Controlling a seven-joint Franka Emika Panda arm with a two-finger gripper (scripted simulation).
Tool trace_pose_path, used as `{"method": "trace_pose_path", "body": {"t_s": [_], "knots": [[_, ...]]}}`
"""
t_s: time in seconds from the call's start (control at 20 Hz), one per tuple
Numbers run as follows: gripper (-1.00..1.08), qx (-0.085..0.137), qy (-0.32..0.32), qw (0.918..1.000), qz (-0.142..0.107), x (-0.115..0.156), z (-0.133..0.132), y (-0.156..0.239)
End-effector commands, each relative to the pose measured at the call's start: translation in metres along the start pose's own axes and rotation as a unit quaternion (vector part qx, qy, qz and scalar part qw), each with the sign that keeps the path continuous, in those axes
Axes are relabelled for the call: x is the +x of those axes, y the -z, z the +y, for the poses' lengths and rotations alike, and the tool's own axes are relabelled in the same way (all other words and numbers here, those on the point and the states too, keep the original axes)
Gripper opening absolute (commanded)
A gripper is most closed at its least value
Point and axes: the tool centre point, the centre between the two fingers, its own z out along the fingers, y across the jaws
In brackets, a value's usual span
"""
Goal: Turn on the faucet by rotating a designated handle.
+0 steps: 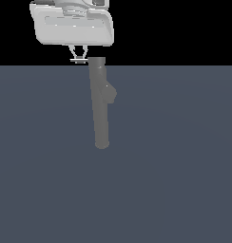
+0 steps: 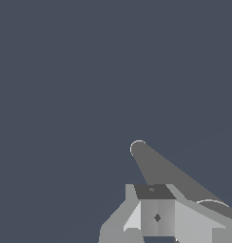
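Closest to my wrist camera are the end effector's fingers [image 2: 158,216], pale blocks pressed together with no gap I can make out, and nothing between them, so I read the end effector [image 1: 78,60] as clenched and empty. Going across the exterior view from its left, I first meet that end effector hanging under the white hand housing, its tips just beside the upper end of the faucet [image 1: 100,102], on the exterior view's left of it; whether they touch the column I cannot tell. Next comes the faucet itself, a plain grey column whose long axis runs from that upper end down toward the camera to a rounded end, leaning slightly. Further to the exterior view's right, a short dark stub [image 1: 110,95] branches off midway. I make out the thin silver-white handle in the exterior view, sticking out left from the column's upper end; a tiny pale speck near the stub is too small to call. My judgement is that the coming move turns on the handle right at the fingertips, with the column itself not in the way. Nothing else sits on the flat blue-grey table [image 1: 184,166].
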Motion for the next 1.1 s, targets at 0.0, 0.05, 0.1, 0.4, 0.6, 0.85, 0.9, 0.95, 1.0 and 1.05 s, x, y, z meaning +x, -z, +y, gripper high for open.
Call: {"method": "trace_pose_path", "body": {"t_s": [0.0, 0.05, 0.1, 0.4, 0.6, 0.85, 0.9, 0.95, 1.0, 1.05], "knots": [[-1.0, 0.0, 0.001, 1.0, 0.0, 0.004, -0.001, -0.002], [-1.0, 0.0, 0.001, 1.0, 0.0, 0.004, -0.001, -0.002], [-1.0, 0.0, 0.002, 1.0, 0.0, 0.005, -0.001, -0.002], [-1.0, 0.0, 0.002, 1.0, 0.0, -0.002, -0.003, -0.002], [-1.0, 0.0, 0.002, 1.0, 0.0, -0.014, -0.006, -0.002], [-1.0, 0.0, 0.002, 1.0, 0.0, -0.03, -0.011, -0.002], [-1.0, 0.0, 0.002, 1.0, 0.0, -0.033, -0.012, -0.002], [-1.0, 0.0, 0.002, 1.0, 0.0, -0.037, -0.013, -0.002], [-1.0, 0.0, 0.002, 1.0, 0.0, -0.04, -0.014, -0.001], [-1.0, 0.0, 0.002, 1.0, 0.0, -0.04, -0.014, -0.001]]}}
